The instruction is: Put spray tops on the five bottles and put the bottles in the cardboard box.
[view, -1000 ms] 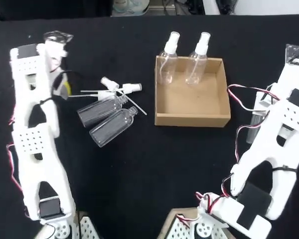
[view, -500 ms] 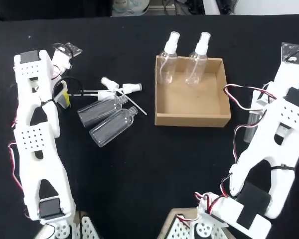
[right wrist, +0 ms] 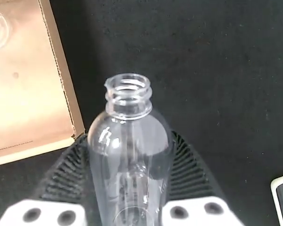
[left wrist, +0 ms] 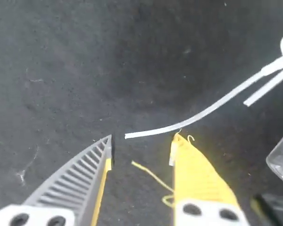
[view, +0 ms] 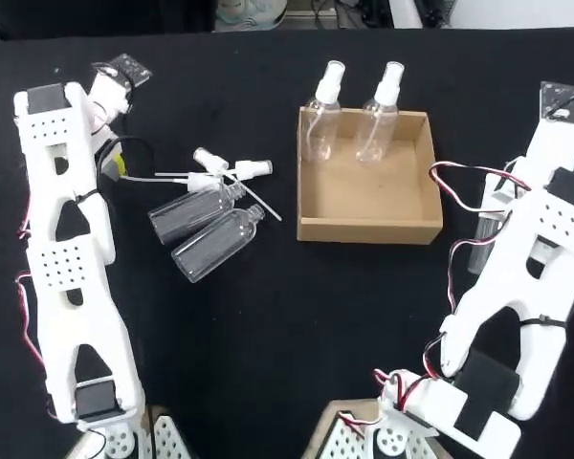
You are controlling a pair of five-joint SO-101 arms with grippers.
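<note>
Bottles with spray tops, two of them (view: 322,120) (view: 378,117), stand upright side by side inside the cardboard box (view: 368,230), against its wall at 12 o'clock. At 9 o'clock from the box, two lying bottles (view: 191,212) (view: 216,246) rest on the black table (view: 268,335) without tops, side by side, their necks aimed toward 2 o'clock. Loose spray tops (view: 252,169) lie in a small cluster just off those necks, at 12 o'clock from the lying pair, and two thin dip tubes run out from the cluster toward 9 o'clock.

At 9 o'clock from the cluster hangs the left gripper (left wrist: 141,141), low over the table. Its jaws are spread with nothing between them, and the free end of one dip tube lies just off the gap between their tips.

At 3 o'clock from the box, the right gripper (right wrist: 129,139) has its jaws pinching the held bottle (right wrist: 128,101) around the body. This bottle's threaded neck is open and bears no top, and it sits just beside the box's outer wall
</note>
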